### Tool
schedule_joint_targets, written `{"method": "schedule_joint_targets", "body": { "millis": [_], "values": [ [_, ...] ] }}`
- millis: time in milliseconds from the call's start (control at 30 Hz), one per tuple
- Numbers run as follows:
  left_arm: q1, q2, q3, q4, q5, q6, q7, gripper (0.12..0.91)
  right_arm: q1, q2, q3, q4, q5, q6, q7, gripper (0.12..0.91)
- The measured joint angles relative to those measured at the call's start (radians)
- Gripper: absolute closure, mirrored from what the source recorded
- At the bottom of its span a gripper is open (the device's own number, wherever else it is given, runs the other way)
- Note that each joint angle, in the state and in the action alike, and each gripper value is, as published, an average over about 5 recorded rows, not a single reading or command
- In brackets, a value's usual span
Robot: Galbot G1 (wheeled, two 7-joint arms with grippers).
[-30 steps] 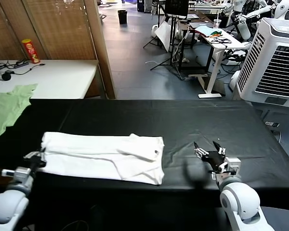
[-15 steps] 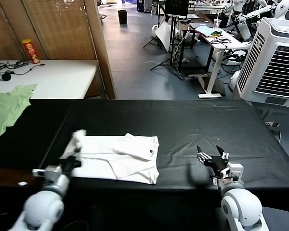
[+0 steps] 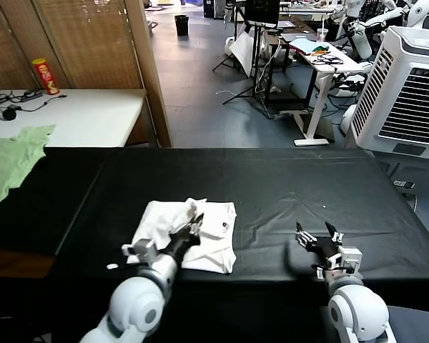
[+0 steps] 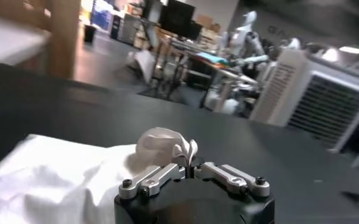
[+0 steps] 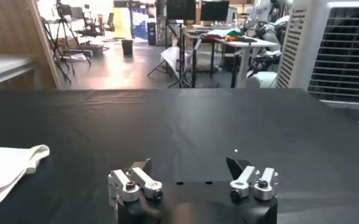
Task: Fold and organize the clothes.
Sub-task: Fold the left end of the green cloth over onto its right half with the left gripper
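Observation:
The white T-shirt [image 3: 173, 229] lies partly folded on the black table [image 3: 272, 179], bunched toward the middle front. My left gripper [image 3: 194, 226] is shut on a fold of the T-shirt and holds it over the garment's right part; the left wrist view shows the pinched white cloth [image 4: 167, 143] rising between my closed jaws [image 4: 190, 168]. My right gripper [image 3: 319, 239] is open and empty above the bare table, right of the shirt. In the right wrist view my right gripper [image 5: 190, 167] faces bare table, with the shirt's edge [image 5: 8, 164] far to one side.
A pale green garment [image 3: 7, 161] hangs over the table's far left corner. A white side table [image 3: 79, 114] with a red can [image 3: 45, 75] stands behind it. A large white cooler unit [image 3: 407, 86] stands at the right.
My left gripper has dragged the shirt's left end to the right, folding it over the rest. The shirt is now much narrower. The right gripper has barely moved.

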Motion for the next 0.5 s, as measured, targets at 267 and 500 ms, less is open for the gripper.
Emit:
{"method": "schedule_joint_targets", "body": {
  "millis": [267, 500],
  "values": [
    [-0.015, -0.061, 0.042, 0.044, 0.06, -0.006, 0.017, 0.877, 0.014, -0.004, -0.017, -0.012, 0.0, 0.007, -0.019, 0.227],
    [0.006, -0.088, 0.056, 0.061, 0.081, -0.006, 0.04, 0.627, 0.04, -0.02, -0.057, -0.021, 0.008, 0.021, -0.075, 0.227]
  ]
}}
